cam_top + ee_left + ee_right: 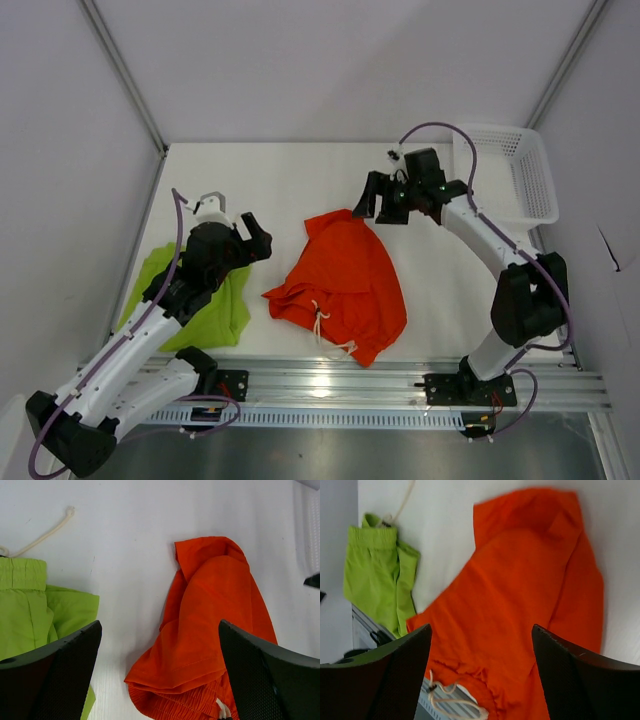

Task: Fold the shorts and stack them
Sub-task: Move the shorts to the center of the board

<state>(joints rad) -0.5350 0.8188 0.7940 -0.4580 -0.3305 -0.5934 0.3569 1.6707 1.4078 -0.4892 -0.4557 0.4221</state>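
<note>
The bright orange-red fabric shorts (345, 280) lie crumpled near the middle of the white table (280, 180), bunched into a rough heap with one leg folded over towards the far side and the waistband towards the near edge. Their pale drawstring (322, 325) trails loose over the cloth at the near side. To their left, well apart, the lime green fabric shorts (215, 305) lie flatter by the table's left near corner, partly covered by the left arm in the top view. In the left wrist view the lime green fabric shorts (30, 615) show their gathered waistband, and a pale cord (45, 532) runs from it across the bare table. The left fingers (252, 236) hang above the table between the two pairs, just beyond the green one. They are spread wide with nothing between them, and the left wrist view shows both dark pads (55, 675) apart over the orange-red cloth (210, 630) and bare table. The right fingers (375, 205) hover just past the far edge of the orange-red pair, likewise parted and empty. In the right wrist view their pads (585, 680) frame the orange-red cloth (520, 605). A white plastic mesh basket (510, 175) stands at the table's far right corner. A metal rail (330, 380) at the near edge carries the arm bases.
</note>
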